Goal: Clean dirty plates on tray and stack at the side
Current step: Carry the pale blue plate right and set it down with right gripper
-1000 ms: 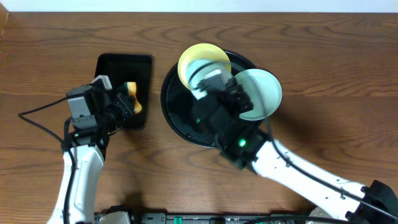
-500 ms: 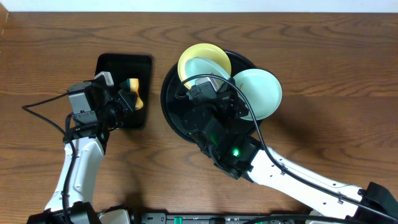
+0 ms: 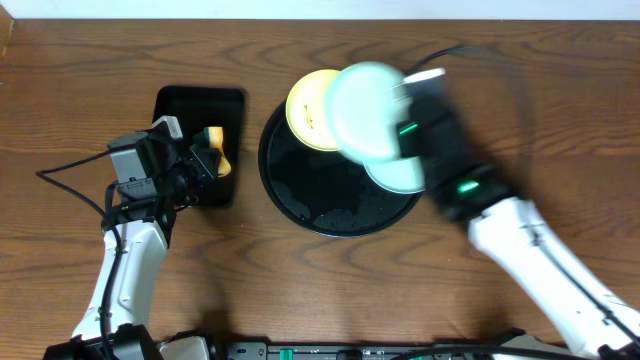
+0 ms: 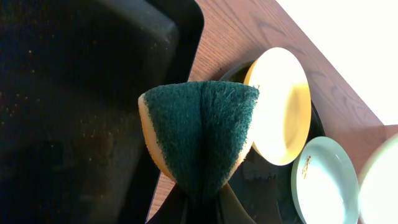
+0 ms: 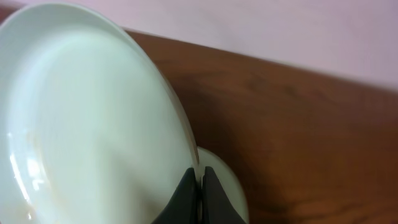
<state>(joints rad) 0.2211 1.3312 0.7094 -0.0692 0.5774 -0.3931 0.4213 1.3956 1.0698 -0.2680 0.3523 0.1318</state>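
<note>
My right gripper (image 3: 403, 122) is shut on the rim of a pale mint-blue plate (image 3: 366, 96) and holds it tilted in the air above the round black tray (image 3: 318, 197), blurred by motion. The right wrist view shows the jaws (image 5: 200, 186) pinching that plate (image 5: 93, 118). A pale yellow plate (image 3: 308, 108) leans on the tray's far rim. A second mint plate (image 3: 398, 177), with a small brown smudge (image 4: 305, 165), lies on the tray's right rim. My left gripper (image 3: 205, 160) is shut on a green and yellow sponge (image 4: 199, 130).
A smaller rectangular black tray (image 3: 190, 105) lies left of the round tray, under my left gripper. Bare wooden table (image 3: 520, 110) extends to the right of the round tray. The left arm's cable loops over the table at the left (image 3: 70, 185).
My right arm has swung to the right, carrying the mint plate above the round tray. The left arm with the sponge has hardly moved.
</note>
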